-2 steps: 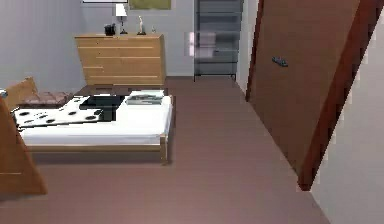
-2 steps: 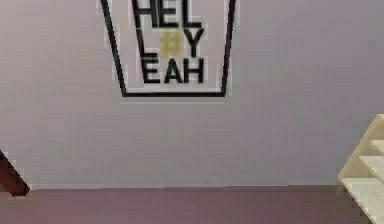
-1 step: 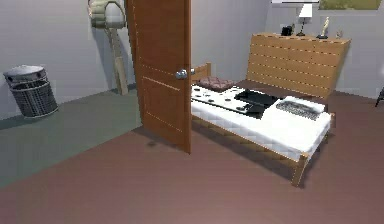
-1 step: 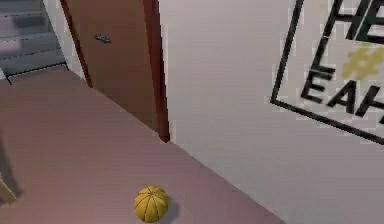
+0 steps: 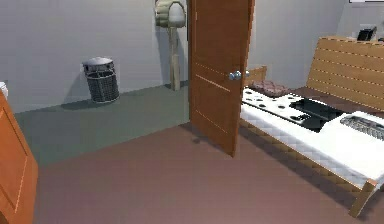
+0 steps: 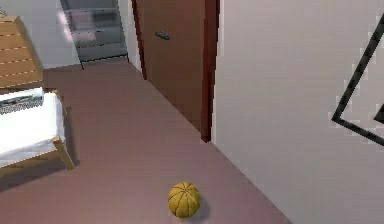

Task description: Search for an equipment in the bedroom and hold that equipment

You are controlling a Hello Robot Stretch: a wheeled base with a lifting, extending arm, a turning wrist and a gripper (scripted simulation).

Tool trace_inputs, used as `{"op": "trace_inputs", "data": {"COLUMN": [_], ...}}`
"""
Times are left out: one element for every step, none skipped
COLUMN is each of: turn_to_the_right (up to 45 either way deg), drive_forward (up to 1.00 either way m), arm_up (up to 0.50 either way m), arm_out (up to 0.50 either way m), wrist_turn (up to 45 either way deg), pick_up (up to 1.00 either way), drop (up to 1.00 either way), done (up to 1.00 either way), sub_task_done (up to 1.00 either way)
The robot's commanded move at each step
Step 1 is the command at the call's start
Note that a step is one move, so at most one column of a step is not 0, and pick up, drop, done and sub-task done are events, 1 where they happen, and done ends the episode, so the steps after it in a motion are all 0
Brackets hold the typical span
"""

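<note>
An orange-yellow ball (image 6: 182, 199) with dark seams, like a basketball, lies on the reddish-brown floor near the bottom of the arm side view, close to a grey wall. A tall pale object (image 5: 174, 40) with a rounded head, shaped like a racket or bat, leans upright against the back wall in the forward view, just left of an open brown door (image 5: 220, 70).
A bed (image 5: 320, 125) with a white cover and wooden headboard carries dark flat items at the forward view's right; its corner (image 6: 30, 125) appears at the arm side view's left. A mesh bin (image 5: 100, 80) stands on grey floor. A second brown door (image 6: 175, 55) and a framed picture (image 6: 362, 85) sit on the wall.
</note>
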Motion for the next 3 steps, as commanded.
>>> {"op": "trace_inputs", "data": {"turn_to_the_right": [0.0, 0.0, 0.0], "drive_forward": [0.0, 0.0, 0.0], "arm_up": [0.18, 0.0, 0.0], "arm_out": [0.0, 0.44, 0.0], "wrist_turn": [0.0, 0.0, 45.0], "pick_up": [0.0, 0.0, 0.0], "drop": [0.0, 0.0, 0.0], "done": [0.0, 0.0, 0.0], "sub_task_done": [0.0, 0.0, 0.0]}}
